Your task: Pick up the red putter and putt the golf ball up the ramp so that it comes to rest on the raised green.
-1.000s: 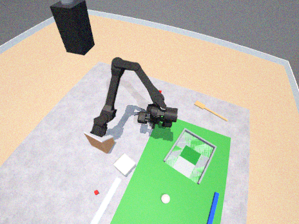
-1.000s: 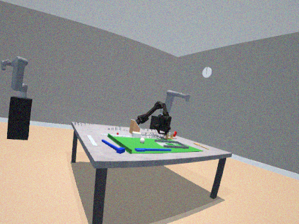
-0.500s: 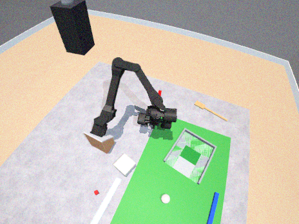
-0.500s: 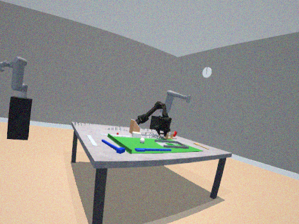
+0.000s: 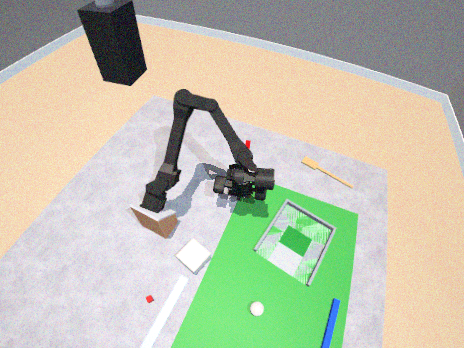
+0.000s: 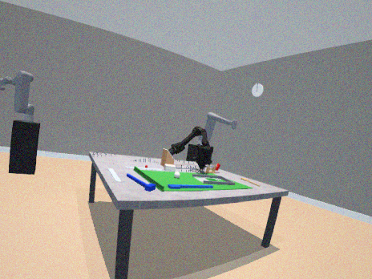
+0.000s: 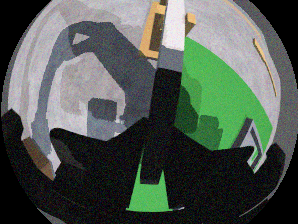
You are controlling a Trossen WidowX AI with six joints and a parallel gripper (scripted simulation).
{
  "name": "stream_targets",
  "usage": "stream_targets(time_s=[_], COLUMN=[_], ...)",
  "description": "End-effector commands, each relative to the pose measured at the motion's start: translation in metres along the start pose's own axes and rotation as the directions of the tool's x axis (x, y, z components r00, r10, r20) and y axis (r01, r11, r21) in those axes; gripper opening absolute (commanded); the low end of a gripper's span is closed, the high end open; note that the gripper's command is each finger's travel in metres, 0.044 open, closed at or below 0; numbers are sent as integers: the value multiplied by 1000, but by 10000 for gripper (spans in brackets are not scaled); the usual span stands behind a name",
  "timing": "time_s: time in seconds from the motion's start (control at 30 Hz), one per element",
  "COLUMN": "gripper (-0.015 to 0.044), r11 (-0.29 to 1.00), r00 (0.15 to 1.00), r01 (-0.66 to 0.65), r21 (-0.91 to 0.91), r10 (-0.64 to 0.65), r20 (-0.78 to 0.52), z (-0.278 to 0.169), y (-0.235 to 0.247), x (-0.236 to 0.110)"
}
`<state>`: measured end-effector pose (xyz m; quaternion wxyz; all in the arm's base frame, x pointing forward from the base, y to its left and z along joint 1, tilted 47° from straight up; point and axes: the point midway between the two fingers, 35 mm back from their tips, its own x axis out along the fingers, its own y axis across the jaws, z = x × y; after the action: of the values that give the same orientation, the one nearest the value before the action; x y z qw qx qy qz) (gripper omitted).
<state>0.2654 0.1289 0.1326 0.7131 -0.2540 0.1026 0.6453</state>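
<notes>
The red putter (image 5: 248, 144) (image 6: 217, 166) shows its red end behind the arm; its pale shaft and black grip run down the middle of the wrist view. My gripper (image 7: 153, 123) (image 6: 202, 170) is low over the far left corner of the green mat (image 5: 230, 300) (image 7: 215, 75), its fingers shut on the putter's black grip. In the top view the arm hides the fingertips. The white golf ball (image 5: 257, 309) (image 6: 176, 175) rests on the mat's near part. Between it and the gripper's side stands a grey-framed square (image 5: 321, 259) with a dark green patch (image 5: 296, 240) inside.
A wooden stand (image 7: 146, 42) (image 6: 210, 169) is under the putter's shaft. A white block (image 5: 194, 255), brown wedge (image 5: 165, 226), white strip (image 5: 167, 310) and red cube (image 5: 149, 299) lie left of the mat. A blue bar (image 5: 331, 325) lies along its right edge, a wooden tool (image 5: 327, 172) beyond its far edge.
</notes>
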Motion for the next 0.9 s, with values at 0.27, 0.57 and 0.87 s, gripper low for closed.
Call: stream_targets(time_s=[0.27, 0.57, 0.87], gripper=[0, 0, 0], r11=[1000, 1000, 1000], r00=[1000, 1000, 1000], r01=[-2, -6, -4], r21=[-1, 0, 2], r10=[2, 6, 4], r20=[-13, -23, -9], z=[1, 7, 22], y=[-2, -4, -1], x=[-17, -53, -90])
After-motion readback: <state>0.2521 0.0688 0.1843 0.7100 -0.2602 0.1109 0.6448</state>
